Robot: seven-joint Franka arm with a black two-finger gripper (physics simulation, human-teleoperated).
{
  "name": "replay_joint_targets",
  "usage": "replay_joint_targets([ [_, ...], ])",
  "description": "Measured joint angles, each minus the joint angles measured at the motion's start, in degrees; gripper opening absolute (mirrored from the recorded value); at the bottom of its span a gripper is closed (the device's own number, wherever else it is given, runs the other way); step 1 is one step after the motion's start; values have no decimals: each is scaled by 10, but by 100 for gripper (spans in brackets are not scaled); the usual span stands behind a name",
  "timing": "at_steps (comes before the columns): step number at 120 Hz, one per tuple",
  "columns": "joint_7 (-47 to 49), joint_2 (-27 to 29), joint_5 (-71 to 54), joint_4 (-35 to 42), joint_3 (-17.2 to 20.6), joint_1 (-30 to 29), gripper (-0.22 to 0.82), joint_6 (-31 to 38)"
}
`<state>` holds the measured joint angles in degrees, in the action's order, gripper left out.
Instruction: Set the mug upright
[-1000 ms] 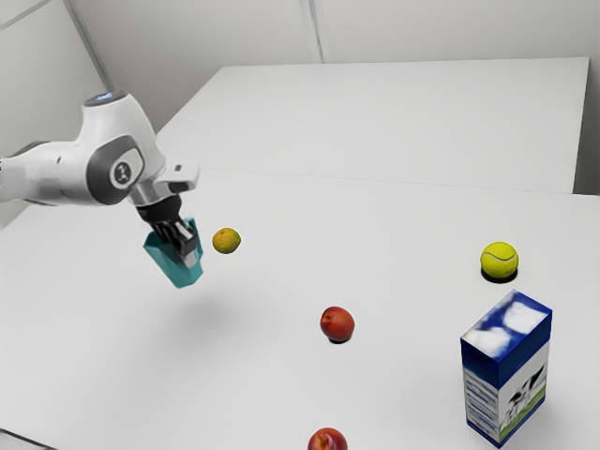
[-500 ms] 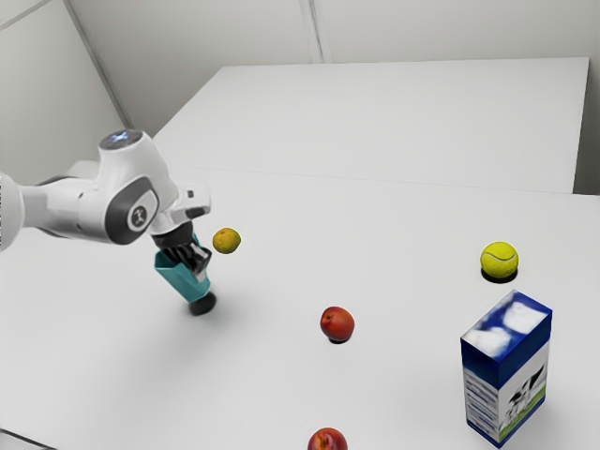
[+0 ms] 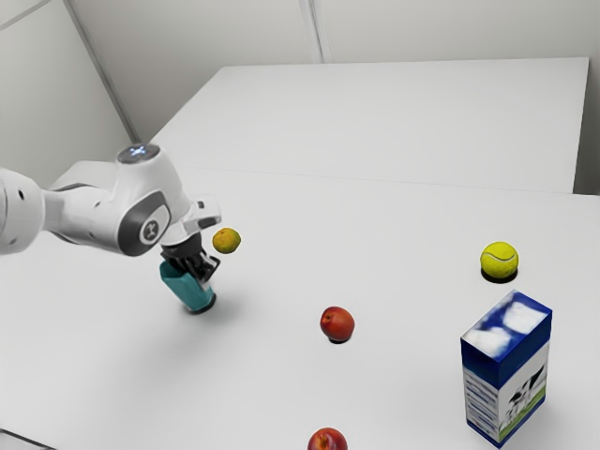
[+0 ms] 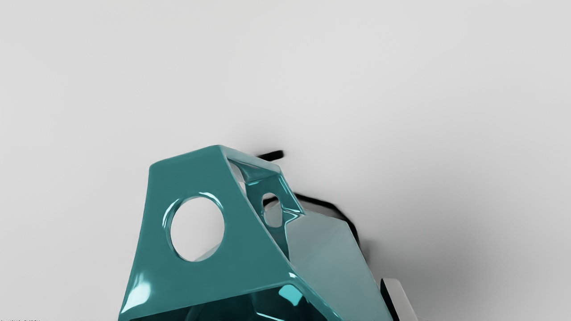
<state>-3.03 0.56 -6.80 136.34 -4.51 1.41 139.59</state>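
As the arm [image 3: 145, 211] bends down toward the table [image 3: 253, 384], hand [image 3: 202, 271] tilted, pinching the leaning teal mug [image 3: 191, 292]

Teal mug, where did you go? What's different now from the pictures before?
The teal mug came down toward the table and a bit toward the exterior view's right, and the pincer came down with it. The mug still leans. Nothing new was picked up. The orange fruit, two red fruits, tennis ball and milk carton stayed put.
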Motion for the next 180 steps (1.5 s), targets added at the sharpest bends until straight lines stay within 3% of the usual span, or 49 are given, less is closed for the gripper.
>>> replay_joint_targets([
  [29, 24, -9, -2, 0, -8, 9, -17, 11],
  [56, 30, 0, 6, 0, 5, -4, 9, 12],
  [80, 32, 20, 8, 0, 6, -1, 21, 11],
  [161, 33, 88, 10, 1, 7, 13, 28, -15],
  [180, 33, 103, 14, -1, 19, 14, 35, -32],
])
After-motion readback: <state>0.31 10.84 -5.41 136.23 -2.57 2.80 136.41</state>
